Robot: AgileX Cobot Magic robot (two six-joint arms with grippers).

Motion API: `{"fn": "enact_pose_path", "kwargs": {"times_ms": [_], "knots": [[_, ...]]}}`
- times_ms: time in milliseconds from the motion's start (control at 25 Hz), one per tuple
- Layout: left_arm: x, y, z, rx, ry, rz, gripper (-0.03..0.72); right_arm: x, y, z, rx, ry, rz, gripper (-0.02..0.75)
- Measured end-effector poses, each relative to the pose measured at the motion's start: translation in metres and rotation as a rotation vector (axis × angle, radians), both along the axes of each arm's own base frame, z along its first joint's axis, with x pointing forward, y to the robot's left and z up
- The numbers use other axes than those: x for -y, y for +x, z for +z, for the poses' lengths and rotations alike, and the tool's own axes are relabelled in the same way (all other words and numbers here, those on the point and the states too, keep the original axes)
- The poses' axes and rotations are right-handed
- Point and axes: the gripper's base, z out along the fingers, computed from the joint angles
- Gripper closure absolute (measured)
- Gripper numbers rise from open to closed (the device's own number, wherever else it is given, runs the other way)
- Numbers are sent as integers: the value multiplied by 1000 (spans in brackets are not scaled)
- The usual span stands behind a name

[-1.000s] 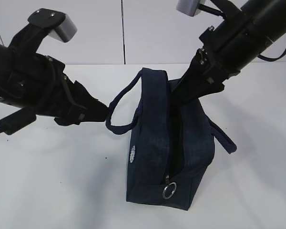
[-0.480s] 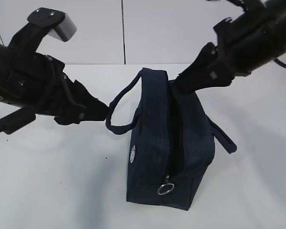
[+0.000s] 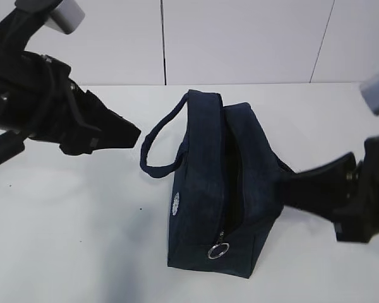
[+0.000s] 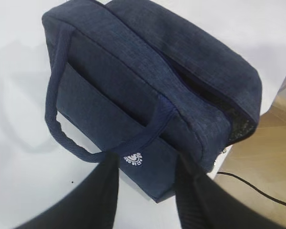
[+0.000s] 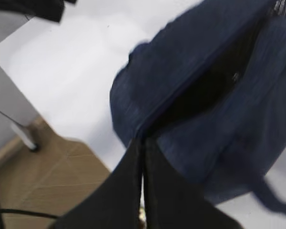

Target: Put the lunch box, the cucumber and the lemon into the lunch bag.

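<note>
The dark navy lunch bag [image 3: 202, 183] stands in the middle of the white table, its top zipper open and the inside dark. Its ring pull [image 3: 218, 250] hangs at the near end and a round white logo [image 4: 135, 159] marks its side. My left gripper [image 3: 135, 134] hovers left of the bag's loop handle [image 3: 153, 146], open, with nothing between its fingers; in the left wrist view the left gripper [image 4: 147, 162] frames the bag [image 4: 133, 81] from above. My right gripper [image 3: 289, 187] is moving at the bag's right side, shut and empty; right gripper [image 5: 143, 141] points at the bag [image 5: 195, 71]. The lunch box, the cucumber and the lemon are out of view.
White table [image 3: 82, 240] with a pale panelled wall [image 3: 240, 38] behind. In the wrist views the table edge drops to a brown floor [image 4: 276, 157] with a black cable [image 4: 257, 191]. The bag's second handle [image 3: 297, 183] hangs on the right side.
My right gripper left the bag's opening, shut, and swung to the bag's right side. My left arm rose and drew back a little from the handle.
</note>
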Motion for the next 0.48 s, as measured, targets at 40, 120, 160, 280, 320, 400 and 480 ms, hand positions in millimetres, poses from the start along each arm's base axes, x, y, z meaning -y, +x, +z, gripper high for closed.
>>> {"fn": "enact_pose_path", "kwargs": {"times_ms": [40,120,160,280,320,400,480], "knots": [[0,-1,1,-3,0,-6,421,0,-4,-11,-28,14,-4,738],[0,-3,1,-13,2,-16,421,0,-11,-27,-72,64,-15,738],[0,-3,0,-17,3,-19,421,-1,-11,-31,-87,99,-27,738],[0,-5,0,-26,6,-28,421,-3,-6,-39,-159,204,-91,738],[0,-5,0,-28,6,-30,421,-4,-4,-42,-180,221,-99,738],[0,-5,0,-30,7,-31,421,-8,-1,-51,-244,235,-77,738],[0,-5,0,-32,8,-34,421,-13,1,-63,-315,245,-32,738]]}}
